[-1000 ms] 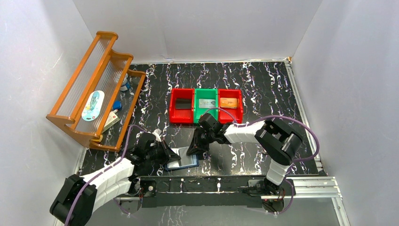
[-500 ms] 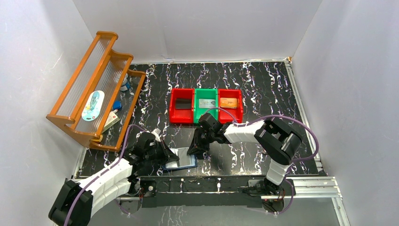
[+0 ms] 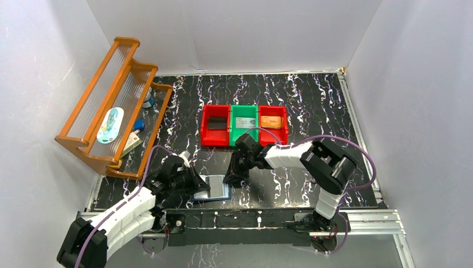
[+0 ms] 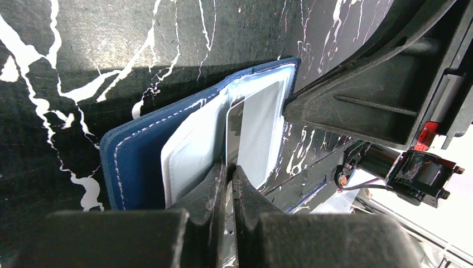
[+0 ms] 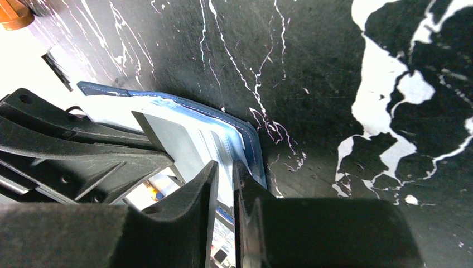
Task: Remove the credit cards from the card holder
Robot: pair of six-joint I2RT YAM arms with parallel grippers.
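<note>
Since a second ago the card holder [image 3: 212, 190] has slid a little leftward with the left gripper [image 3: 196, 184], and the left arm has drawn back slightly toward its base. It lies open like a book on the black, white-veined table [image 3: 312, 100], directly between the two grippers. Its navy cover is stitched and its inner plastic sleeves [image 4: 192, 151] are pale blue-grey. From the left wrist, the left gripper [image 4: 228, 167] has its black fingers pressed together on one thin, round-cornered sleeve leaf standing on edge. The overhead view cannot show this. From the right wrist, the right gripper [image 5: 224, 164] stands at the holder's [image 5: 248, 139] far corner, its jaws a narrow slit apart with pale sleeve material in the slit. Whether they pinch it I cannot tell. Beyond the right gripper [image 3: 230, 180], only the overhead view shows three square plastic bins in a row. A red bin [image 3: 215, 106] holds a dark card [image 3: 217, 125], a green bin [image 3: 244, 106] a silver-grey card [image 3: 244, 122], and another red bin [image 3: 273, 106] an orange card [image 3: 271, 120]. Further off, left of the left gripper, leans a wooden rack [image 3: 126, 42] with ribbed clear panels.
</note>
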